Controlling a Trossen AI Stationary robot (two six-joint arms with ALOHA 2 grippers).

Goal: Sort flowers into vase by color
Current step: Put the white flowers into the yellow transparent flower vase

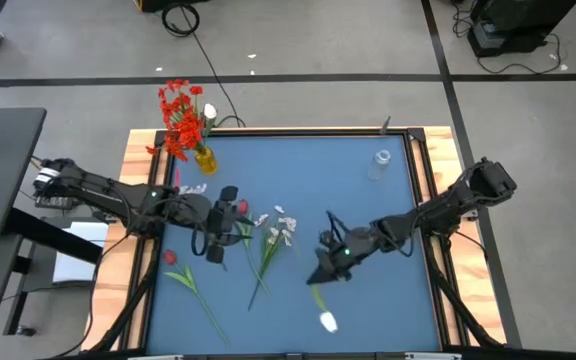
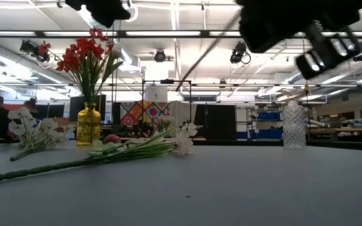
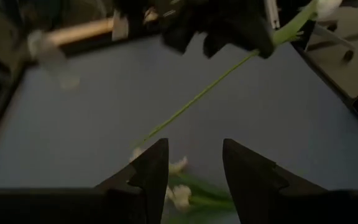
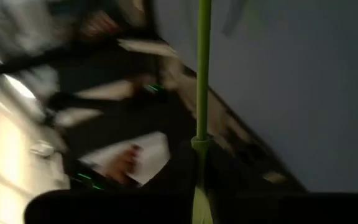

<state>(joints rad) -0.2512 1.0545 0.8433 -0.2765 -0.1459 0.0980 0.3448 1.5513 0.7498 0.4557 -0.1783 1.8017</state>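
The right gripper (image 1: 326, 262), right of centre in the high view, was clamped on the thin green stem of a white-bloomed artificial flower (image 1: 327, 321). The left gripper (image 1: 230, 214), left of centre, stood with fingers (image 3: 148, 171) apart above white sprays (image 1: 280, 232). A yellow glass vase of red flowers (image 1: 204, 158) stood upper left; a clear faceted glass vase (image 1: 381, 161) upper right.

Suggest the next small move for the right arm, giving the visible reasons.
Probably carry the white flower toward the left gripper for a handover: the right tool holds its stem above the table, and the left gripper's fingers are apart.
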